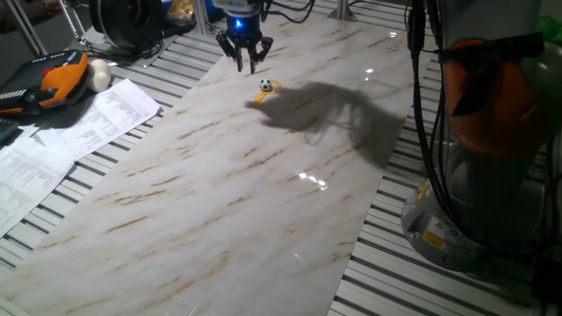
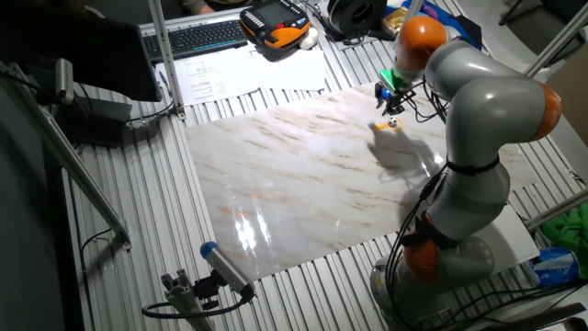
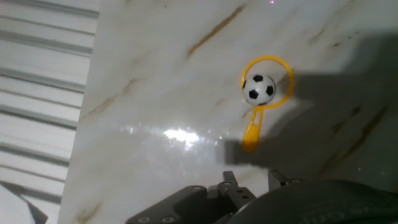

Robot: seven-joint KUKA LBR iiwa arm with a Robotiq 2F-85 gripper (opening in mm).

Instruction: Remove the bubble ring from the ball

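The tiny white ball (image 3: 259, 89) with dark spots rests on the marble board, inside the thin orange-yellow bubble ring (image 3: 285, 67). The ring lies flat around the ball, and its handle stub (image 3: 251, 134) points toward my gripper. Ball (image 1: 265, 85) and ring (image 1: 275, 86) sit near the board's far end in one fixed view, and the ball (image 2: 393, 121) also shows in the other. My gripper (image 1: 247, 63) hangs above the board just beyond the ball, apart from both. Its fingertips (image 3: 227, 180) show at the bottom of the hand view, slightly apart and empty.
The marble board (image 1: 228, 184) lies on a slatted metal table (image 1: 413, 281). Papers (image 1: 79, 123), an orange-black pendant (image 1: 53, 81) and a larger cream ball (image 1: 98, 75) lie at the left. The arm's base (image 1: 479, 175) stands at the right. A keyboard (image 2: 197, 37) is at the back.
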